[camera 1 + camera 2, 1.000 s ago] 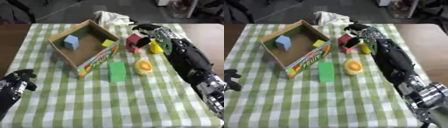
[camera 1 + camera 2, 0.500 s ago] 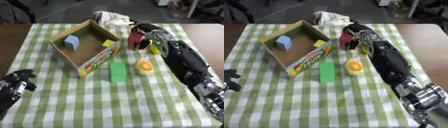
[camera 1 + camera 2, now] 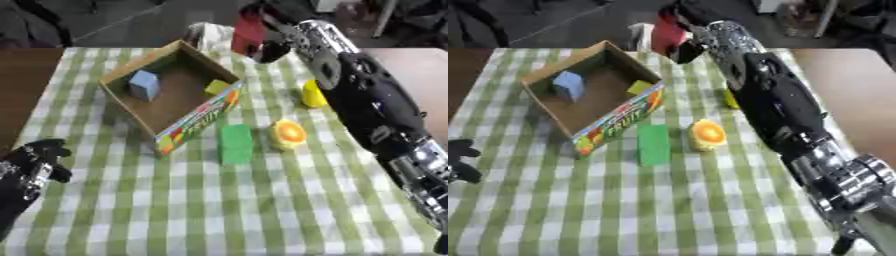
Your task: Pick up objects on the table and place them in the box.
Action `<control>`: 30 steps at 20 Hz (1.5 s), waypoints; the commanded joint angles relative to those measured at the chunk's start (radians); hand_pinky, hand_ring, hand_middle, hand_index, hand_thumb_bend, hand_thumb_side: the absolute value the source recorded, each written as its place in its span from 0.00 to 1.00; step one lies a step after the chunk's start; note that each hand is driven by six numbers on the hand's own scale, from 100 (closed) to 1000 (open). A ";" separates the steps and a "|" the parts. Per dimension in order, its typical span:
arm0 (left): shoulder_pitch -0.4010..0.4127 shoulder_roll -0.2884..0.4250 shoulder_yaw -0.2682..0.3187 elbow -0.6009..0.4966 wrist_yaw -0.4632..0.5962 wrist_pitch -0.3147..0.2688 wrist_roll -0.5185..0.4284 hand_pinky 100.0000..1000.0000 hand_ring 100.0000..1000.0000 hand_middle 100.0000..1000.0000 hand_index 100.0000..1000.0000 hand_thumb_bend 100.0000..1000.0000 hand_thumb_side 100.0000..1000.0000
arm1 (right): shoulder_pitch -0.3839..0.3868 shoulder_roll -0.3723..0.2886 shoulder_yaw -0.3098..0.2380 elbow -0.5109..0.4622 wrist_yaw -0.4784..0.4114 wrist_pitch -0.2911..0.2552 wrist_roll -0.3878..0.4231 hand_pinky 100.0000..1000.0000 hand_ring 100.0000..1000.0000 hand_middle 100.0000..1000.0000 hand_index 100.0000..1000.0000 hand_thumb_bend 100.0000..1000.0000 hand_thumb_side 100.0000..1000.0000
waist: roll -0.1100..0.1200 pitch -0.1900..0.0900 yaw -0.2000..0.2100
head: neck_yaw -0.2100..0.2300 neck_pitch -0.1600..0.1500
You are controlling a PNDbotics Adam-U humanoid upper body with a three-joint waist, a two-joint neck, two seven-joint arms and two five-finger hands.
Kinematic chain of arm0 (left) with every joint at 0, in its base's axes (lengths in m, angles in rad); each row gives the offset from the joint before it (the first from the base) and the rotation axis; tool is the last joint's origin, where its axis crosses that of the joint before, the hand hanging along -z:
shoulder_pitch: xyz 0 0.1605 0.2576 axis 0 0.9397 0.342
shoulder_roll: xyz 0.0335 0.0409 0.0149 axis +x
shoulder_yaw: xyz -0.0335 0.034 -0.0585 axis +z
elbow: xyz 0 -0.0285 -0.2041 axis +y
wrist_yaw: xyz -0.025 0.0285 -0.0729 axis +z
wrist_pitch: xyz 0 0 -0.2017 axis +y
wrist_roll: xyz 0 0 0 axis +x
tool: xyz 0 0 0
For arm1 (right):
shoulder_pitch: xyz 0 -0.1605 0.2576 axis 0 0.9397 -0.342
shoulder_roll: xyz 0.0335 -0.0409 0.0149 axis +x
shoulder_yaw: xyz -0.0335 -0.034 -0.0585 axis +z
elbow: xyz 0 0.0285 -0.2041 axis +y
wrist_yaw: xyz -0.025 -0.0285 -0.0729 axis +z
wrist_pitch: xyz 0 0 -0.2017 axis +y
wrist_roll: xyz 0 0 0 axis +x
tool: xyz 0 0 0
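I've lifted the red block point(image 3: 248, 31) off the worktop point(image 3: 262, 200) to upper centre, right hand point(image 3: 278, 36) curled around it; box point(image 3: 619, 118) reads "FRUIT".

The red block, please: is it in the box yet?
Not yet. The right hand holds the red block raised beyond the box.

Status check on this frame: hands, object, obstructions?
Right hand shut on red block, aloft by box far corner. Left hand idle, lower left. Nothing in the way.
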State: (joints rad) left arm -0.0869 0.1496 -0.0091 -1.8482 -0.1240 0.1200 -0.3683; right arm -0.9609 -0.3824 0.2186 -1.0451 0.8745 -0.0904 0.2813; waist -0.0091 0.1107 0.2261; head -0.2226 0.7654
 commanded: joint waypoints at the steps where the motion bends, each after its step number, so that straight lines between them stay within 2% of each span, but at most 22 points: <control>1: -0.008 0.011 -0.001 -0.014 -0.001 0.000 -0.002 0.54 0.49 0.61 0.76 0.00 0.55 | -0.025 0.000 0.024 -0.044 -0.058 -0.037 0.039 0.72 0.86 0.58 0.85 0.03 0.00 | 0.002 -0.013 0.004 | -0.005 0.005; 5: -0.009 0.009 -0.001 -0.014 0.000 0.001 -0.001 0.54 0.49 0.61 0.76 0.00 0.55 | -0.012 0.047 0.045 -0.019 -0.045 -0.054 0.062 0.72 0.86 0.63 0.87 0.04 0.04 | 0.003 -0.012 0.009 | -0.010 0.005; 8: -0.010 0.008 -0.003 -0.014 0.000 0.002 -0.003 0.54 0.49 0.61 0.76 0.00 0.55 | 0.005 0.065 0.056 -0.009 -0.025 -0.062 0.034 0.72 0.86 0.65 0.88 0.06 0.10 | 0.003 -0.011 0.012 | -0.014 0.005; 9: -0.010 0.008 -0.003 -0.014 -0.001 0.002 -0.003 0.54 0.49 0.61 0.76 0.00 0.55 | 0.010 0.069 0.061 -0.009 -0.020 -0.064 0.022 0.72 0.86 0.68 0.90 0.09 0.17 | 0.003 -0.011 0.013 | -0.014 0.005; 10: -0.010 0.008 -0.002 -0.014 -0.001 0.002 -0.003 0.54 0.49 0.61 0.76 0.00 0.55 | 0.014 0.072 0.066 -0.009 -0.016 -0.065 0.011 0.72 0.86 0.68 0.90 0.09 0.19 | 0.002 -0.011 0.014 | -0.015 0.005; 11: -0.011 0.007 -0.002 -0.014 -0.001 0.002 -0.003 0.54 0.49 0.61 0.76 0.00 0.55 | 0.018 0.074 0.071 -0.009 -0.014 -0.067 0.003 0.72 0.87 0.70 0.90 0.11 0.28 | 0.002 -0.011 0.015 | -0.016 0.005; 13: -0.011 0.007 -0.003 -0.014 -0.001 0.003 -0.003 0.54 0.49 0.61 0.76 0.00 0.55 | 0.024 0.078 0.079 -0.012 -0.011 -0.070 -0.008 0.72 0.87 0.72 0.90 0.13 0.37 | 0.001 -0.011 0.014 | -0.017 0.005; 17: -0.011 0.007 -0.003 -0.015 -0.002 0.003 -0.004 0.54 0.49 0.61 0.76 0.00 0.55 | 0.035 0.090 0.097 -0.014 0.005 -0.066 -0.035 0.73 0.87 0.77 0.92 0.18 0.49 | -0.001 -0.012 0.013 | -0.017 0.005; 21: -0.010 0.007 -0.002 -0.015 -0.002 0.004 -0.003 0.54 0.49 0.61 0.76 0.00 0.55 | 0.046 0.102 0.106 -0.003 0.045 -0.067 -0.051 0.73 0.87 0.80 0.94 0.20 0.51 | -0.002 -0.012 0.012 | -0.018 0.005; 27: -0.010 0.007 -0.002 -0.015 -0.003 0.004 -0.002 0.54 0.48 0.61 0.76 0.00 0.55 | 0.052 0.110 0.106 0.017 0.107 -0.072 -0.047 0.75 0.89 0.88 0.97 0.28 0.61 | -0.002 -0.011 0.010 | -0.021 0.005; 30: -0.009 0.007 -0.001 -0.015 -0.003 0.005 -0.001 0.54 0.48 0.61 0.76 0.00 0.56 | 0.053 0.100 0.102 -0.002 0.106 -0.072 -0.031 0.76 0.91 0.91 0.98 0.26 0.60 | -0.003 -0.011 0.008 | -0.020 0.005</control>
State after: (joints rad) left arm -0.0873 0.1494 -0.0122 -1.8482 -0.1238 0.1227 -0.3703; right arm -0.8879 -0.2662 0.3273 -1.0258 0.9749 -0.1620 0.2447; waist -0.0147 0.1109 0.2334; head -0.2403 0.7654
